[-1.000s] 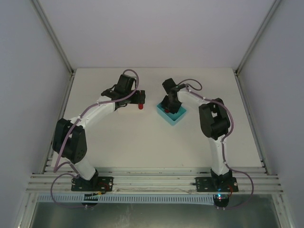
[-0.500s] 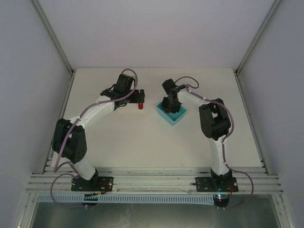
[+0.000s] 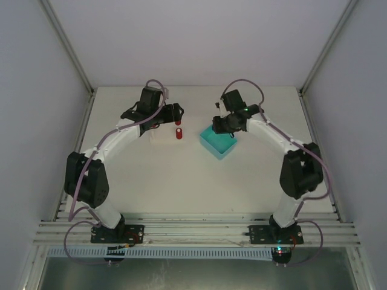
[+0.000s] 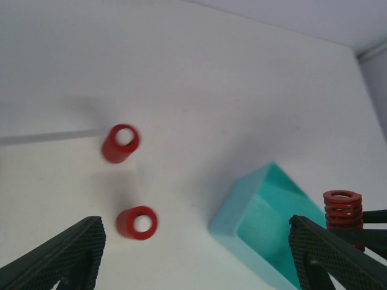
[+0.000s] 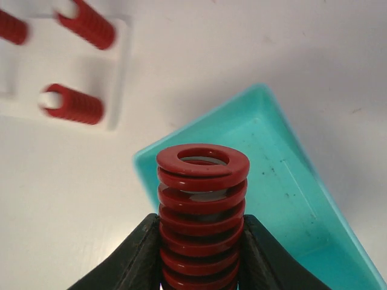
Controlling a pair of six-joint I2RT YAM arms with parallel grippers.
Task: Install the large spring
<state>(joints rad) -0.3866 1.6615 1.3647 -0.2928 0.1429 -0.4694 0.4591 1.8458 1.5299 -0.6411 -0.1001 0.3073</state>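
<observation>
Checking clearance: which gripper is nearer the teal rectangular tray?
Right. The right gripper, holding the large red coil spring, hovers at the tray's far edge; the left gripper is further left, near the white plate.

We can't make out any text, labels, brand marks or numbers in any of these views, nothing readable on anything
</observation>
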